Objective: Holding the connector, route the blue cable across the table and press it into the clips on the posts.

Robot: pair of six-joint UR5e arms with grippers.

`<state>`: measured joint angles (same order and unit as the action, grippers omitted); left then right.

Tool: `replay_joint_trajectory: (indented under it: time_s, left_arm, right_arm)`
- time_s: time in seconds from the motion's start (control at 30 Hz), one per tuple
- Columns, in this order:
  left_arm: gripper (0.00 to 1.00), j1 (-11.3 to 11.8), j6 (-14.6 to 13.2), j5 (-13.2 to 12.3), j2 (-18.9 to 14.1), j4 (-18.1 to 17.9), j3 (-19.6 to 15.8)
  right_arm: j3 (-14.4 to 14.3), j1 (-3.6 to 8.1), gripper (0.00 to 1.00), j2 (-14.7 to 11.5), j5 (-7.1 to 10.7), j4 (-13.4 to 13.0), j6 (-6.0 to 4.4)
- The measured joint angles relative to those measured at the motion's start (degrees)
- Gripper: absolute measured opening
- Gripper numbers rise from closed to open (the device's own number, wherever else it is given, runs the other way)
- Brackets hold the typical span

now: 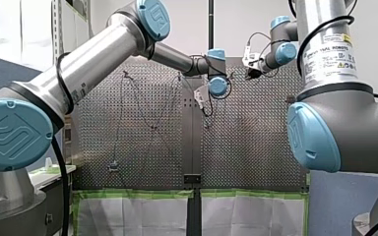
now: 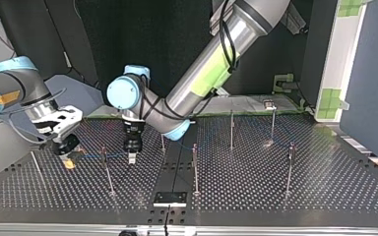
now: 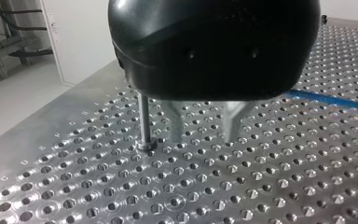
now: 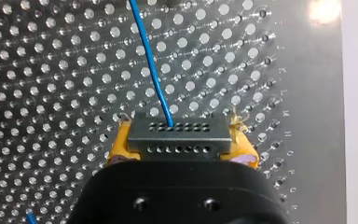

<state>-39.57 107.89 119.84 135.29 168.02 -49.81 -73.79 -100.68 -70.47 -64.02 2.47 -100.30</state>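
1. My right gripper (image 4: 181,148) is pinching the connector (image 4: 177,136) between its yellow pads (image 4: 119,147), high over the table (image 4: 51,93).
2. The cable (image 4: 150,65) is leaving the connector's face and running straight ahead of that gripper, its long axis pointing away from it.
3. In the top view the cable is stretching from that view's left towards the middle, passing a post (image 2: 107,169). I cannot tell whether it is sitting in a clip.
4. My left gripper (image 3: 205,135) is hanging with fingers spread, holding nothing. A post (image 3: 144,119) is standing just beside one finger, and the cable is lying apart on the other side.
5. My left gripper is nearer the mid-span, so the pressing likely falls to it.
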Motion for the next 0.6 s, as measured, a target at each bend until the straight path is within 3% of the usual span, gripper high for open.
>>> replay_joint_trajectory:
  time_s: [0.03, 0.07, 0.6]
  left_arm:
    - [0.97, 0.0, 0.1, 0.0, 0.0, 0.2, 0.0]
    - [1.00, -0.1, 0.1, 0.1, 0.0, 0.6, 0.0]
    - [1.00, -0.2, 1.7, 1.8, -0.4, 5.8, 1.0]
  right_arm:
    - [0.0, 0.04, 0.00, 0.0, 0.14, 0.0, 0.00]
    - [0.0, 0.08, 0.00, 0.0, 0.21, 0.0, 0.00]
    - [0.0, 0.18, 0.00, 0.2, 0.56, 0.1, 0.16]
